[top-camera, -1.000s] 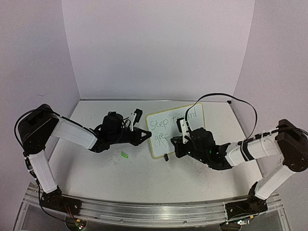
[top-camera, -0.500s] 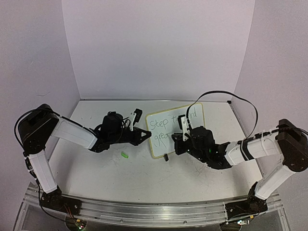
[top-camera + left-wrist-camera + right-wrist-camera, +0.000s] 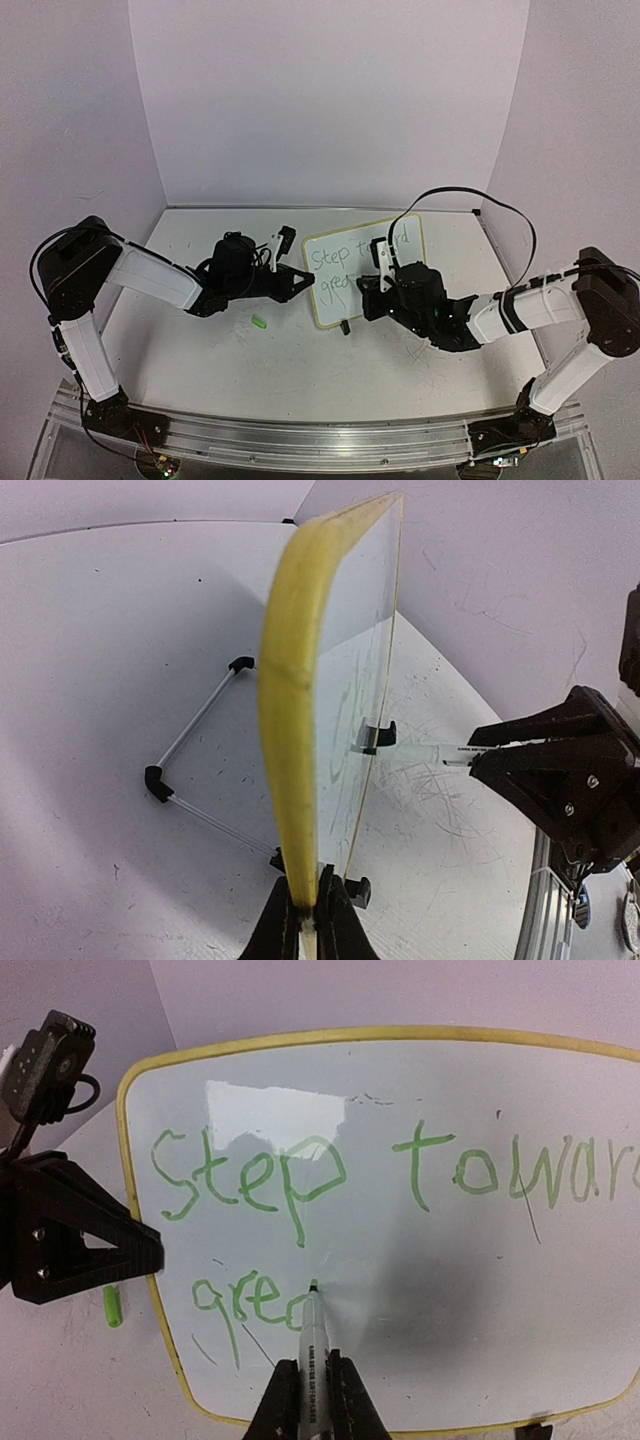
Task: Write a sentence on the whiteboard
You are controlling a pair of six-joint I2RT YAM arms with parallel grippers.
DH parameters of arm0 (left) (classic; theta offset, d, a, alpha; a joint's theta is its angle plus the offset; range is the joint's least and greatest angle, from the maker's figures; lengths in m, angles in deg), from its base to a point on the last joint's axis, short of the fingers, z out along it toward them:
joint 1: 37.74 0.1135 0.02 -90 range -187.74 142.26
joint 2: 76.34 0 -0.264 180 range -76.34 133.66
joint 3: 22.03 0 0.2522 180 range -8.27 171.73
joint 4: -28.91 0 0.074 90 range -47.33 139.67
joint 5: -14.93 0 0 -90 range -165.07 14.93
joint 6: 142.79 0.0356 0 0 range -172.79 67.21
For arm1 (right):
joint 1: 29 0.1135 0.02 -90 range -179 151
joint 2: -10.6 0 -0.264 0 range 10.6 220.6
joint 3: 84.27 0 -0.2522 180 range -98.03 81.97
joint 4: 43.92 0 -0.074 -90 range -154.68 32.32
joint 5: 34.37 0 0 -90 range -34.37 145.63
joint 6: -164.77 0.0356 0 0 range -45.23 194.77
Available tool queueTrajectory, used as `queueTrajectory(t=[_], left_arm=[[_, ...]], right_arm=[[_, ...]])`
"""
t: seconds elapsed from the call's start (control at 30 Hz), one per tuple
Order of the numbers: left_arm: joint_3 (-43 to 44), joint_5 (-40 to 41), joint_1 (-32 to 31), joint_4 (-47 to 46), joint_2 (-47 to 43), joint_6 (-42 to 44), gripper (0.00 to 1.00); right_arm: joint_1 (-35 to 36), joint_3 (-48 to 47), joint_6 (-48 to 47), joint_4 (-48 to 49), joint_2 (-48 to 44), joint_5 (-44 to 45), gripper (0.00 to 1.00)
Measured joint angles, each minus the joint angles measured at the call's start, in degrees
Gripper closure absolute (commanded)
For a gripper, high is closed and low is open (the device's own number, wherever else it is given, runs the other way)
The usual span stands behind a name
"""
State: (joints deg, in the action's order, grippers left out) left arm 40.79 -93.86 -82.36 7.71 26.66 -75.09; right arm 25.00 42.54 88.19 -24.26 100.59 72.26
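Note:
The whiteboard stands tilted on its wire stand, pale yellow rim around it. My left gripper is shut on its left rim; the left wrist view shows the rim edge-on between the jaws. My right gripper is shut on a white marker, whose green tip touches the board. The sentence is in green: "Step towar…" on the top line and "grea" below it. The right end of the top line is cut off by the frame edge.
A small green marker cap lies on the table left of the board; it also shows in the right wrist view. The black-tipped wire stand reaches behind the board. Walls close in at the back and both sides.
The second line has grown from "gre" to "grea". My right gripper has shifted slightly right with the marker. The left arm has not moved.

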Motion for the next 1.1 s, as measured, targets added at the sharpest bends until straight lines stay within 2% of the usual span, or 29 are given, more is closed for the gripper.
queueTrajectory(t=[0.37,0.73,1.1], left_arm=[[0.0,0.0,0.0,0.0,0.0,0.0,1.0],[0.0,0.0,-0.1,0.5,-0.6,0.0,1.0],[0.0,0.0,-0.1,0.5,-0.6,0.0,1.0]], right_arm=[[0.0,1.1,1.7,-1.0,-0.3,-0.8,1.0],[-0.5,1.7,-0.4,-2.4,-5.0,-0.7,1.0],[-1.4,1.0,-2.1,-1.2,-3.4,-1.2,1.0]])
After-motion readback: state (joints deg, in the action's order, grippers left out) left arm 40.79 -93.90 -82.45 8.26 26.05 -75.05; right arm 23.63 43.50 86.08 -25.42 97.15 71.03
